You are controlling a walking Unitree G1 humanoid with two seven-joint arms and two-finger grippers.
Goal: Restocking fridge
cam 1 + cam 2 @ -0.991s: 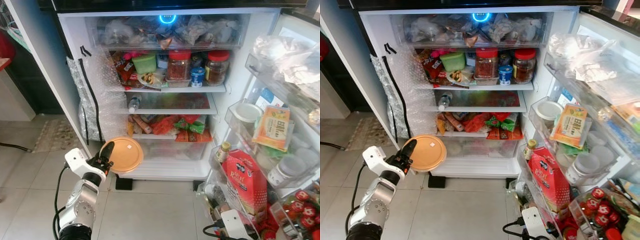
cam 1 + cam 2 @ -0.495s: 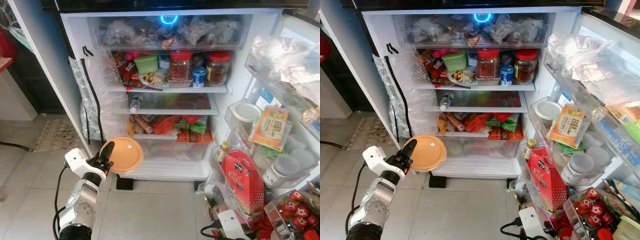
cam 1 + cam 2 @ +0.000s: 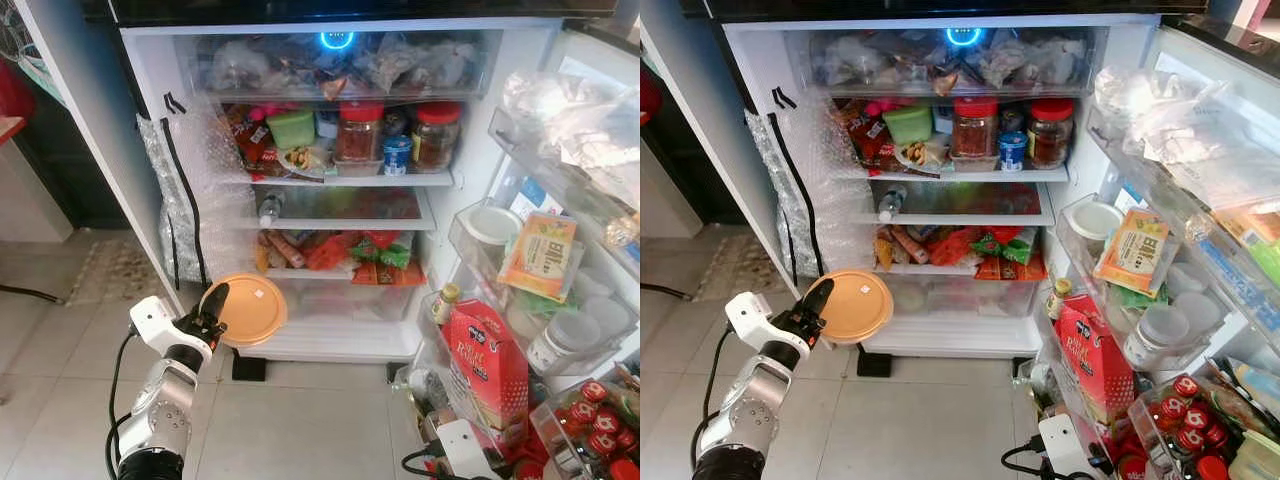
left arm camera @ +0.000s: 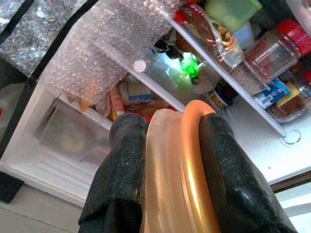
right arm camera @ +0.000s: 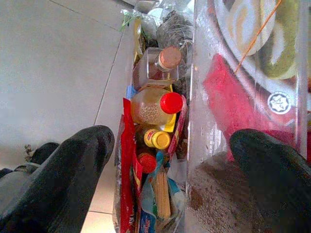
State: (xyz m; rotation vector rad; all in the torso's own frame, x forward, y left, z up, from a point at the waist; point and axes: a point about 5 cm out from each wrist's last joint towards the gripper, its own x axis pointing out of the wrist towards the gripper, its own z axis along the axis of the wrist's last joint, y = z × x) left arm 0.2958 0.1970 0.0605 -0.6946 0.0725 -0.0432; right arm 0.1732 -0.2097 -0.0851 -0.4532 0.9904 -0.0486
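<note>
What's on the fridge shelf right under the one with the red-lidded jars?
A clear water bottle lies on its side at the left end of that shelf. Reddish shapes show further back, too blurred behind the shelf front to identify.

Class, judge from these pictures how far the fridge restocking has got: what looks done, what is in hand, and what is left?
Done: the fridge stands open, its shelves and door bins already crowded. In hand: the left gripper is shut on a round orange-lidded container, held low before the clear bottom drawer. Left: the container is not yet on any shelf. The right gripper is open beside the lower door bin.
</note>
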